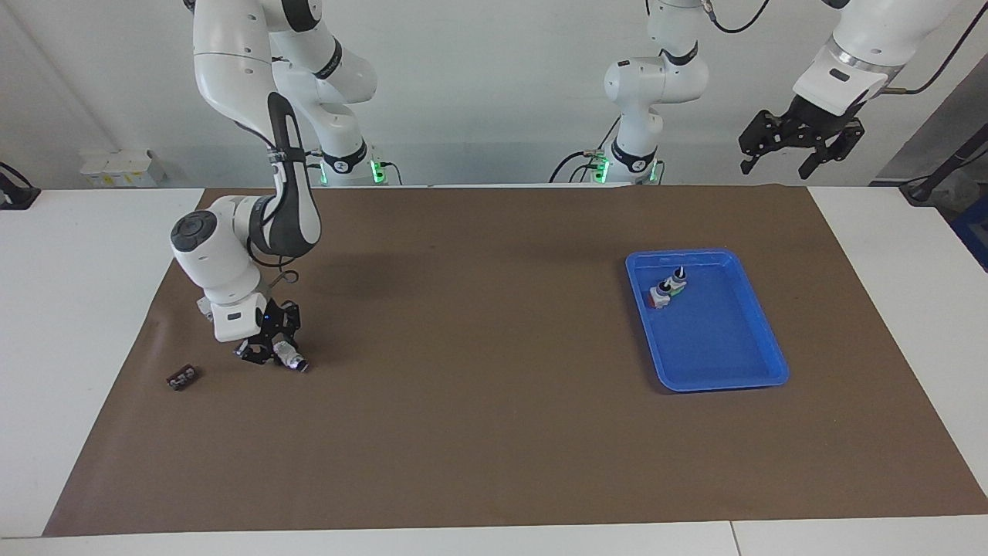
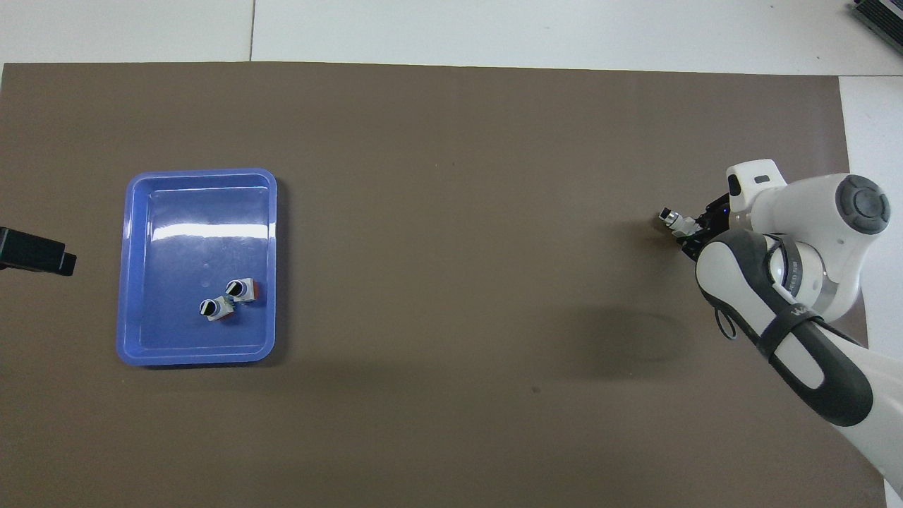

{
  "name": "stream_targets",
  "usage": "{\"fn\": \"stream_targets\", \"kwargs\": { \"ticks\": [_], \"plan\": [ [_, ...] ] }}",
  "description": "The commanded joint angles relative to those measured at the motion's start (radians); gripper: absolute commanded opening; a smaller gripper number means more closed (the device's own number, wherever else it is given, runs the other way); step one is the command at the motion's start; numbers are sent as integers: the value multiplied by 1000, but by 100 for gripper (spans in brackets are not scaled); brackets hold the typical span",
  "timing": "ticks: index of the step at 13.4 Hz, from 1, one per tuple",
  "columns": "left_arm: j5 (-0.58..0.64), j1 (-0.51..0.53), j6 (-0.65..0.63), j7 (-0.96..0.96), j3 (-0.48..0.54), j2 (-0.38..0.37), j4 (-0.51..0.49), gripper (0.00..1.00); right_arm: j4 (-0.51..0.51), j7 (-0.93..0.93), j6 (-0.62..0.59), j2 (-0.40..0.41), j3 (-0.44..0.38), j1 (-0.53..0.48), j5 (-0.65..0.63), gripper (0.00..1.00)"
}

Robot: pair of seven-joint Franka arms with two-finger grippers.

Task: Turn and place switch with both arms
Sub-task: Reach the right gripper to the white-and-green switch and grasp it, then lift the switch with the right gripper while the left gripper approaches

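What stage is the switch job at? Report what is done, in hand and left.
Done: two switches lie in the blue tray. In hand: the right gripper is down at the mat at the right arm's end, a third switch at its tips; whether it grips is unclear. Left: turning it, passing it to the left gripper, which waits open in the air, and placing it, probably in the tray.

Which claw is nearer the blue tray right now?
Left. The left claw hangs in the air by the tray's end; the right claw is low at the other end of the table.
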Motion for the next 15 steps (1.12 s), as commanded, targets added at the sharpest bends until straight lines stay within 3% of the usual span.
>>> {"fn": "stream_targets", "kwargs": {
  "ticks": [1,5,9,15],
  "plan": [
    [7,0,5,-10,2,-21,-24,100,54,-105,-107,-13,40,26,2,0],
    [7,0,5,-8,2,-21,-24,100,101,-168,-223,-78,163,23,63,0],
    [7,0,5,-8,2,-23,-24,100,131,-257,-343,-167,281,34,409,0],
    [5,-34,-25,-2,-25,-44,-55,100,161,-104,-381,-355,459,36,434,0]
  ]
}}
